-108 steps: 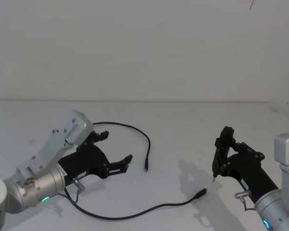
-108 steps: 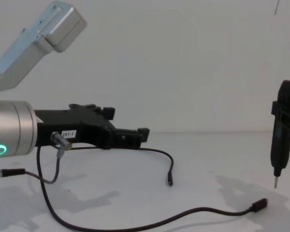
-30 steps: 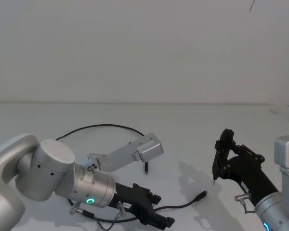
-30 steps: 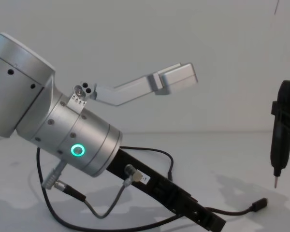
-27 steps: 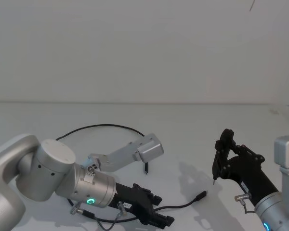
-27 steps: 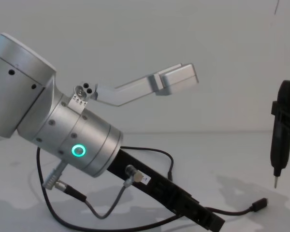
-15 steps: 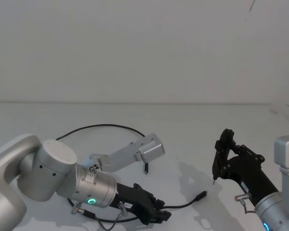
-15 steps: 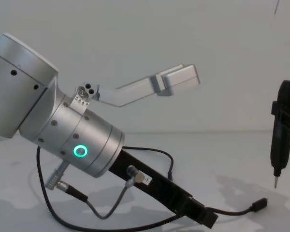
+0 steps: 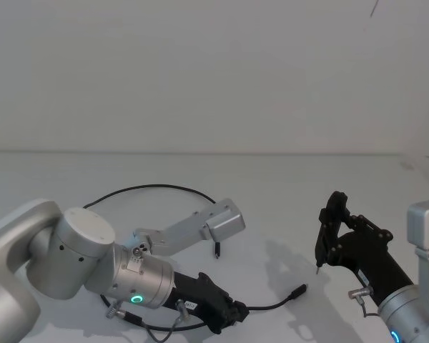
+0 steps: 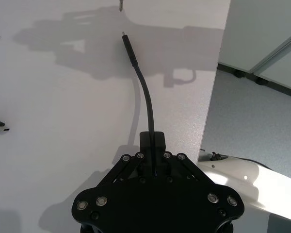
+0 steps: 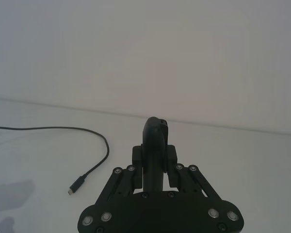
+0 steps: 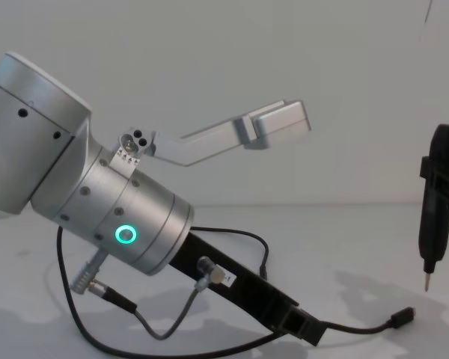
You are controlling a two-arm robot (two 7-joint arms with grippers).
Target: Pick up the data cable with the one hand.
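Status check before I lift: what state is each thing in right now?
data cable: clamped near one plug by the left gripper, rest lying looped on the table.
left gripper: shut on the data cable.
right gripper: shut on the pen-like tool, parked.
pen-like tool: tip down, clear of the table.

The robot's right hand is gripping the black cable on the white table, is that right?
Not quite: the left hand is gripping the black cable on the white table, as the left wrist view shows. The right hand holds a pen-like tool.
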